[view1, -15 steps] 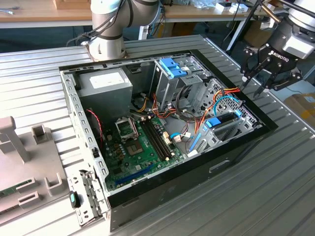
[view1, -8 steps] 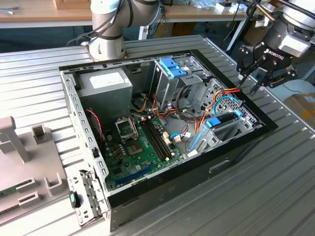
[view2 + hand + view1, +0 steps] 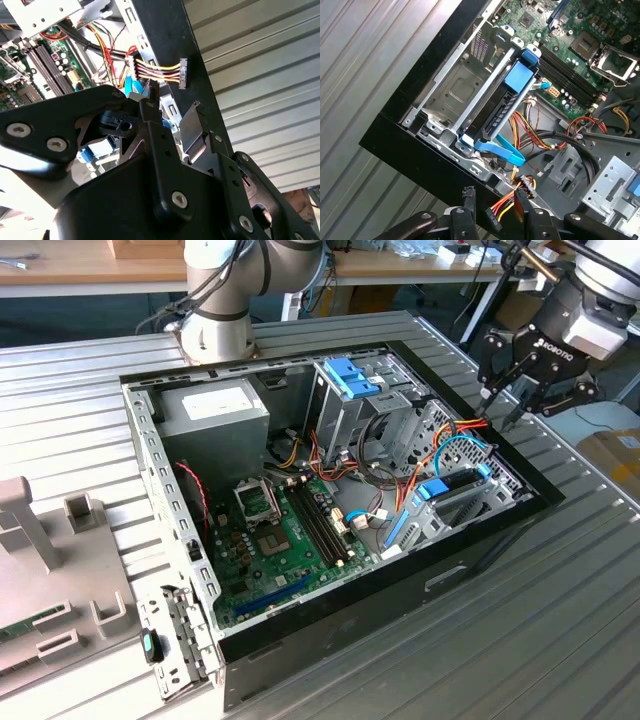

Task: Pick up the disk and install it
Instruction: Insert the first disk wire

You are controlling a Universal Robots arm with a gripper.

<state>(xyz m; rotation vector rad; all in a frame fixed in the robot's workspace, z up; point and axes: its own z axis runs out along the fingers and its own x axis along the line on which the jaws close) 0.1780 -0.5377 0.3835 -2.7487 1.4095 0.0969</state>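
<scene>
One gripper (image 3: 506, 408) hovers over the open computer case (image 3: 330, 628), just above its black rim, with its fingers (image 3: 468, 196) spread apart and empty (a plug of coloured wires (image 3: 504, 204) lies in line with the gap). Inside the case, the disk (image 3: 497, 115) rests in a metal bay (image 3: 455, 85) against that same rim.
</scene>
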